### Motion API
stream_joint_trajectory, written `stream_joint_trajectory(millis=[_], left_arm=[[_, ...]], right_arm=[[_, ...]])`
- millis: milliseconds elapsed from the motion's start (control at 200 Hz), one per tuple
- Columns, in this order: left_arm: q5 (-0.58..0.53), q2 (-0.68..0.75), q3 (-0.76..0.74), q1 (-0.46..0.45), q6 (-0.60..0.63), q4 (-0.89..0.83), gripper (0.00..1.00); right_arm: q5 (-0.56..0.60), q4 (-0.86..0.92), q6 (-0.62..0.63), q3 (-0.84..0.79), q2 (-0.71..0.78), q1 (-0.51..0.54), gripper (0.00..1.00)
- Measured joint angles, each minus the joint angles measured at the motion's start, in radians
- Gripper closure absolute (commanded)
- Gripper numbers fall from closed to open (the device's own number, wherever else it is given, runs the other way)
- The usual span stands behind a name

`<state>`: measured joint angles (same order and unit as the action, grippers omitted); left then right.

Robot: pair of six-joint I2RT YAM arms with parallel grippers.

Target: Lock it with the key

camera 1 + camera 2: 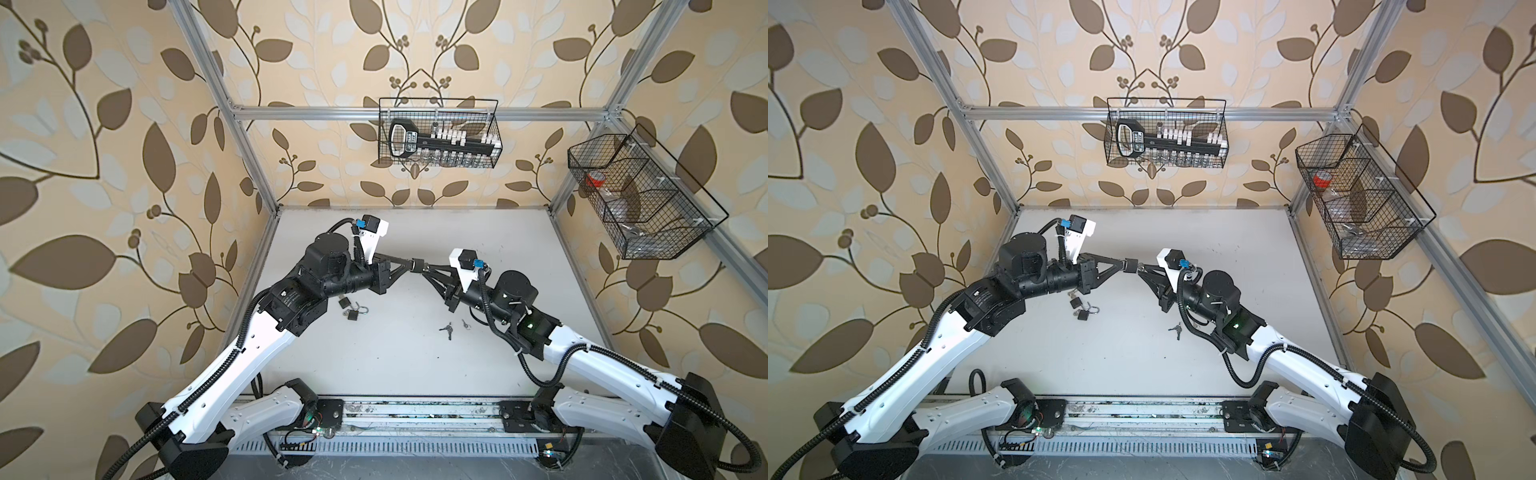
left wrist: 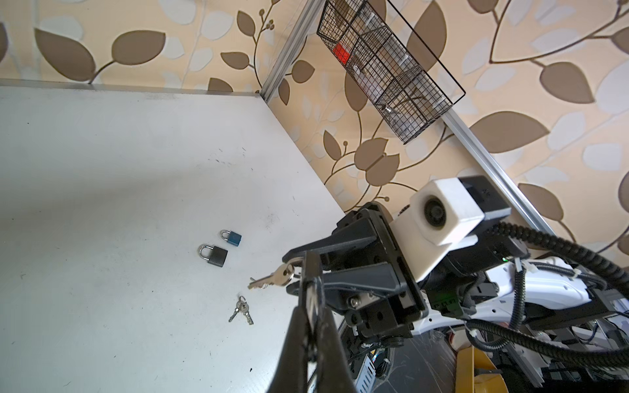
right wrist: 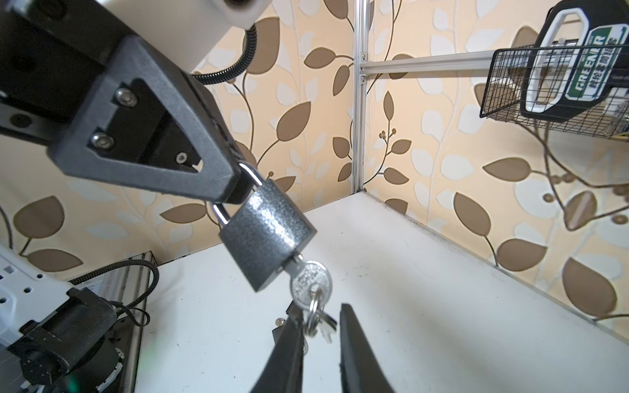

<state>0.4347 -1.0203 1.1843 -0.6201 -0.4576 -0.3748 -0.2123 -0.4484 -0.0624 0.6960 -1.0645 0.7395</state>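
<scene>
A: White table (image 1: 374, 353); where was the padlock (image 3: 265, 234)?
B: Midair, centre, clamped in the left gripper (image 1: 409, 264), key (image 3: 310, 280) inserted. Right gripper (image 3: 320, 309) flanked the key, slightly parted, gripping nothing. Turning seemed left to do.

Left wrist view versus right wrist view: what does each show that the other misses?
Left wrist only: a blue padlock, a dark padlock and a loose key pair lying on the table. Right wrist only: the body of the grey padlock, its shackle clamped in the left gripper, a key seated in its keyway, the key ring between the parted fingers of the right gripper. Shared: the table and both grippers.
</scene>
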Motion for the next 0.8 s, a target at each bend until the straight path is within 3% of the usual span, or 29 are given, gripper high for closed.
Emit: stream_joint_trajectory(millis=[295,805], left_arm=[[-0.001,0.001,-0.012,0.000,0.000,0.005,1.00],[-0.025,0.043,-0.022,0.000,0.001,0.004,1.00]], right_arm=[[-0.001,0.000,-0.001,0.000,0.000,0.005,1.00],[0.113,0.063,-0.058,0.000,0.000,-0.037,1.00]])
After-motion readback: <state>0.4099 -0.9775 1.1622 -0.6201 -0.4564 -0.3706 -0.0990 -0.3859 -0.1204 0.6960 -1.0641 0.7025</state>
